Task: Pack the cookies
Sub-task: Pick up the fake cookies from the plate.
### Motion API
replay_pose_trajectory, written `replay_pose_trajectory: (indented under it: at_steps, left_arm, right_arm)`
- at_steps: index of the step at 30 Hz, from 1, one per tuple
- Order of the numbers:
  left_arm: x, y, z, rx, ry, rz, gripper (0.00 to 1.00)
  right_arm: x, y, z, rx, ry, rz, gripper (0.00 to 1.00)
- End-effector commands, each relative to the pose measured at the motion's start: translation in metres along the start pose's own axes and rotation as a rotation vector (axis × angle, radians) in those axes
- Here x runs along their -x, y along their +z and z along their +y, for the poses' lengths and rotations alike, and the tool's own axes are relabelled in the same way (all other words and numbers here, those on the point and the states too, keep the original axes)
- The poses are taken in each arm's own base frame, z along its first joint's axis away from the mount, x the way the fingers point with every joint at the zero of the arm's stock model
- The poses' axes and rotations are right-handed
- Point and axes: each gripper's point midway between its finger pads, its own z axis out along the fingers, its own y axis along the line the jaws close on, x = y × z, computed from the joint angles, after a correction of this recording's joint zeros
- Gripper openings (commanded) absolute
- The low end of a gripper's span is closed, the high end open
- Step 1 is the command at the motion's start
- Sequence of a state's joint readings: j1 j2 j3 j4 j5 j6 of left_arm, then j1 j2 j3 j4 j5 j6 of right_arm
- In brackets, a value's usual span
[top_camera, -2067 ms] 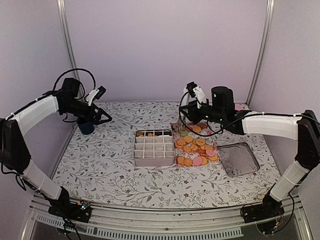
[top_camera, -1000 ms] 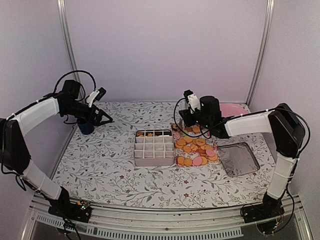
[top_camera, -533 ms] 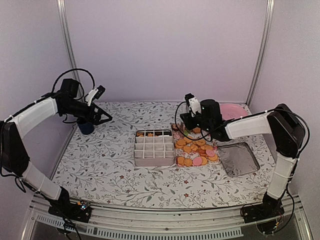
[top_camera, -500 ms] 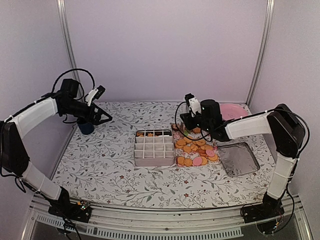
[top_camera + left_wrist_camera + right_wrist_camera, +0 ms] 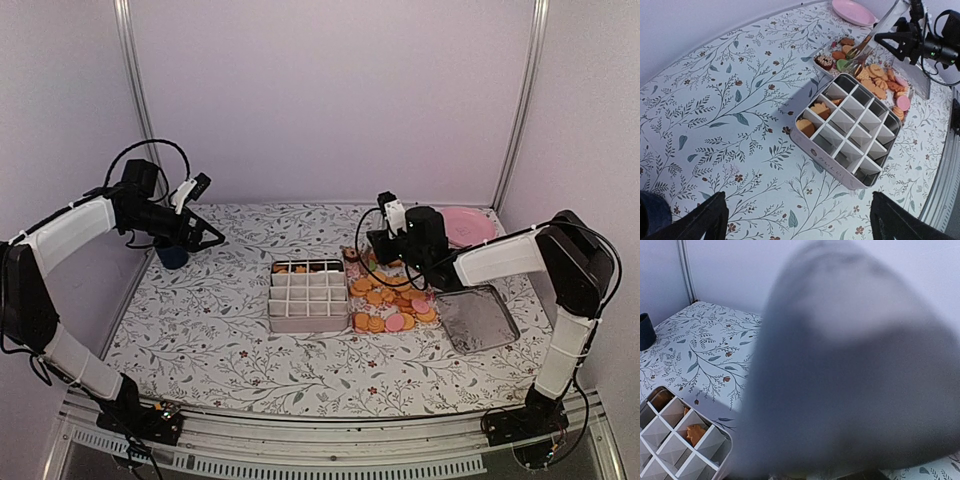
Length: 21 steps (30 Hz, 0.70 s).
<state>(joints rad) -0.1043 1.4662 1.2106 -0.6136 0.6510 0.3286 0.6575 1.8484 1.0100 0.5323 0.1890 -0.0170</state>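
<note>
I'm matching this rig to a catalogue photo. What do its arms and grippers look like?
Left arm and right arm: white shells between black joints, black cables looping at the wrists. Left gripper has black fingers.

A: R-wrist view, entry 1?
B: Grey blur point(image 5: 850, 365), close to lens, covers most of frame; identity n/k. Divided box point(image 5: 675, 440) cut by bottom-left edge.
A: L-wrist view?
B: Left gripper point(image 5: 800, 220): only dark fingertips point(image 5: 705, 220) show, clipped at bottom corners. Dark cup point(image 5: 650, 212) clipped, lower-left corner.
A: Top view?
B: Right gripper point(image 5: 378, 255): jaws too small to read, held or not n/k. Cookies point(image 5: 392, 300): back ones part-hidden behind it.
</note>
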Motion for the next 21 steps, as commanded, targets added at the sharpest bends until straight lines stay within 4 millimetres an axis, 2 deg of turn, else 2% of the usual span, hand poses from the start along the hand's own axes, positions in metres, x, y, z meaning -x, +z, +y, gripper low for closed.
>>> replay_pose_trajectory:
  at_steps: [1,8,13,21]
  left_arm:
    - [0.006,-0.004,-0.002,-0.008,0.017,-0.031,0.99]
    - [0.007,-0.005,-0.003,-0.004,0.026,-0.031,0.99]
    - [0.002,-0.002,-0.001,-0.003,0.024,-0.019,0.99]
    - [-0.02,0.015,0.005,-0.022,0.004,0.028,0.99]
  right_arm:
    - [-0.021,-0.004,0.003,-0.003,-0.017,0.068,0.47]
    - [-0.007,0.002,0.007,0.011,-0.01,0.042,0.36]
    - [0.005,0.005,0.009,0.022,-0.015,0.025,0.23]
    - [0.044,-0.019,0.014,0.059,-0.023,-0.049,0.2]
